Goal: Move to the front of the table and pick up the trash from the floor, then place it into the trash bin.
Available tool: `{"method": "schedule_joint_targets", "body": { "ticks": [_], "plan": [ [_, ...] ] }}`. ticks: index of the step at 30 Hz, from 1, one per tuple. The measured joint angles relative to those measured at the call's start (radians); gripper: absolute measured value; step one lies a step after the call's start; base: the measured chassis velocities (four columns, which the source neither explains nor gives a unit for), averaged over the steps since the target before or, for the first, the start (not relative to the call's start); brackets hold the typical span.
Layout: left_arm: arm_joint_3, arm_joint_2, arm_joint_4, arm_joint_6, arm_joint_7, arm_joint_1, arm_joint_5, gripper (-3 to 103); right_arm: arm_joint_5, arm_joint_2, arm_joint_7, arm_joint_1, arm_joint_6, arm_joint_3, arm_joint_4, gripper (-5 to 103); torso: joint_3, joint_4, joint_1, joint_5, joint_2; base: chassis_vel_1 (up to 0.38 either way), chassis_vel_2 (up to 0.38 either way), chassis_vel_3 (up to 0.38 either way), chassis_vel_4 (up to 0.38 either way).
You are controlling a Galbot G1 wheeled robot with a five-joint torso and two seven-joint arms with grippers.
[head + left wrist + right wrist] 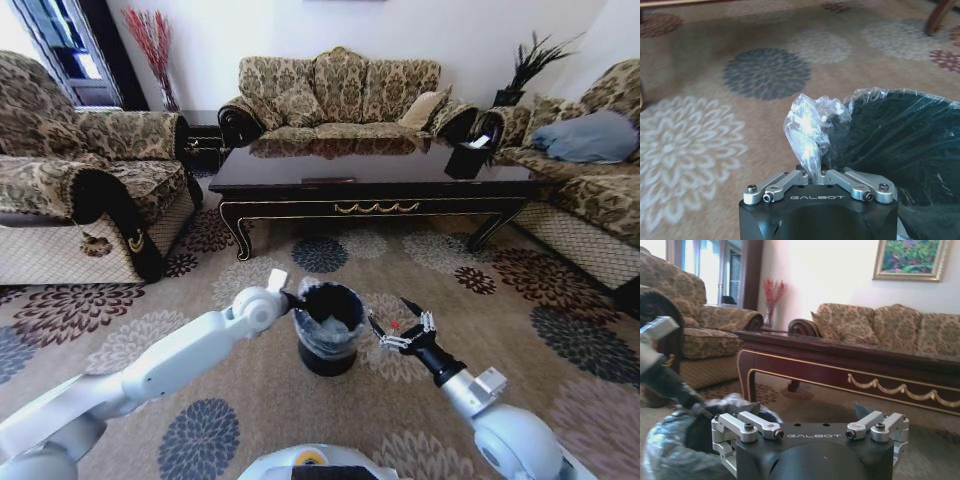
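Note:
The trash bin [328, 345], a black bucket with a clear liner, stands on the patterned rug in front of the table [370, 180]. My left gripper [298, 299] is at the bin's near-left rim. In the left wrist view this gripper [817, 172] is shut on a crumpled wad of clear plastic [812, 122] right beside the bin [900, 145]; I cannot tell whether it is loose trash or a bunch of the liner. My right gripper [400, 325] hovers open just right of the bin, with a small red spot [395, 326] showing between its fingers.
A patterned armchair [80, 190] stands at the left, a sofa [340, 95] behind the table, another sofa [590, 170] at the right. A small black box [468, 150] sits on the table's right end. Open rug lies around the bin.

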Motion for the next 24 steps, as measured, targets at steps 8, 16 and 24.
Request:
{"method": "schedule_joint_targets", "body": {
  "ticks": [8,16,24],
  "plan": [
    [-0.203,0.064,-0.004,0.0,0.059,0.154,0.039,3,0.094,-0.01,0.052,0.09,-0.061,-0.039,-0.12,100,0.0,-0.0001,0.0,0.0002,0.0,0.0,0.0,0.0,0.0],
    [-0.401,0.133,-0.031,0.0,0.118,0.341,0.104,3,0.159,-0.002,0.12,0.264,-0.14,-0.158,-0.315,100,0.0,0.0,0.0,0.0004,0.0,0.0,0.0,0.0,0.0],
    [-0.489,0.154,-0.063,-0.004,0.143,0.479,0.146,3,0.129,0.011,0.155,0.38,-0.164,-0.261,-0.458,100,0.0,0.0002,0.0,0.0003,0.0,0.0,0.0,0.0,0.0]
  ]
}}
